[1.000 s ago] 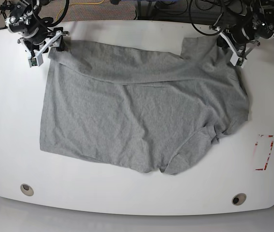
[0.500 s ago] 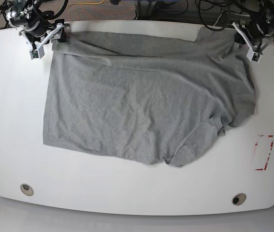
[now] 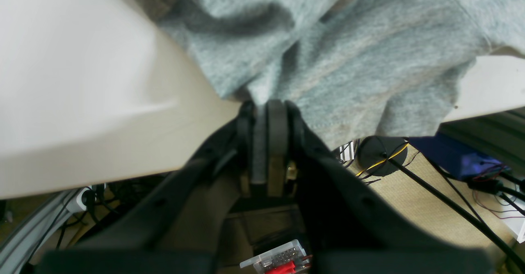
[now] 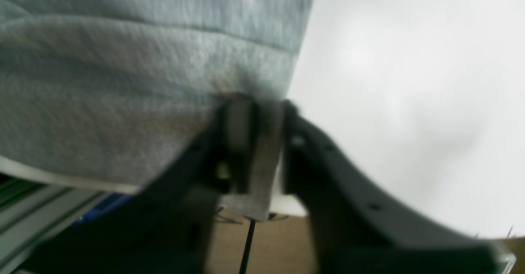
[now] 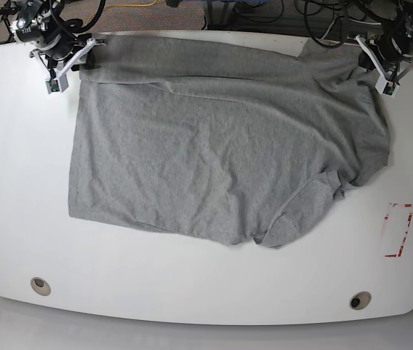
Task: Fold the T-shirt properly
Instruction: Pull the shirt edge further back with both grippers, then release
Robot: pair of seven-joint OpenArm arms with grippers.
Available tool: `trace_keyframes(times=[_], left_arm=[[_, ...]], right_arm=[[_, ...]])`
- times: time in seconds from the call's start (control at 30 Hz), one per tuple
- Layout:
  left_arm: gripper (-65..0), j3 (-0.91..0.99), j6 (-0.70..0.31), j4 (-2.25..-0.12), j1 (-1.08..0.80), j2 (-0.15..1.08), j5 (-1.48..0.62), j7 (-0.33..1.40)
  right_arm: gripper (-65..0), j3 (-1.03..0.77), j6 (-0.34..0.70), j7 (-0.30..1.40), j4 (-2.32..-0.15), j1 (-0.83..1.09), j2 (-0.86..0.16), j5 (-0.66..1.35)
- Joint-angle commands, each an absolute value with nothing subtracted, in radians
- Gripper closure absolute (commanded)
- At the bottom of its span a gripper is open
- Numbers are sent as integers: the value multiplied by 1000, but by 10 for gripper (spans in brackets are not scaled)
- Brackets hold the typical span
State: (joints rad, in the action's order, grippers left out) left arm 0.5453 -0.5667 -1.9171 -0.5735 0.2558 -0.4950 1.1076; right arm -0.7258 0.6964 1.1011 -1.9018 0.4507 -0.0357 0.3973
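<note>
The T-shirt point(image 5: 221, 146) lies spread on the bench point(image 5: 17, 182), unfolded; the left jaw pinches its far edge, the right is still closing on it, every fold remains

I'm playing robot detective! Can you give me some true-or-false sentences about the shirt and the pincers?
1. The soft heather-grey cotton T-shirt lies spread on the white table. True.
2. The left pincer is wide open. False: it is shut on the shirt's edge.
3. The right pincer is closing on grey cloth. True.
4. The shirt is folded into a neat small square. False: it is still spread out.
5. Both pincers are at the table's far edge. True.
</note>
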Motion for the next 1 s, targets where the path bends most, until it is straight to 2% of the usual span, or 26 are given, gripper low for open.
trace_keyframes(times=[0.0, 0.23, 0.43, 0.7, 0.77, 0.8, 0.97], left_arm=[[-39, 553, -572, -1937, -578, 269, -506, 1101], [-39, 556, -605, -2000, -579, 269, -506, 1119], [-38, 598, -698, -2012, -568, 289, -507, 1194], [-40, 650, -698, -2005, -572, 295, -503, 1196], [-40, 651, -698, -2005, -572, 303, -503, 1196], [-40, 647, -698, -2003, -572, 309, -503, 1196], [-40, 641, -698, -2003, -570, 312, -503, 1196]], right_arm=[[0, -731, 698, 1090, -1922, 455, -47, 404], [0, -733, 698, 1090, -1925, 458, -47, 403], [0, -733, 698, 1118, -1965, 487, -39, 404], [-14, -733, 698, 1132, -1914, 503, -39, 395], [-54, -733, 698, 1132, -1894, 501, -42, 395], [-111, -731, 698, 1132, -1885, 499, -44, 395], [-315, -733, 698, 1132, -1905, 504, -42, 404]])
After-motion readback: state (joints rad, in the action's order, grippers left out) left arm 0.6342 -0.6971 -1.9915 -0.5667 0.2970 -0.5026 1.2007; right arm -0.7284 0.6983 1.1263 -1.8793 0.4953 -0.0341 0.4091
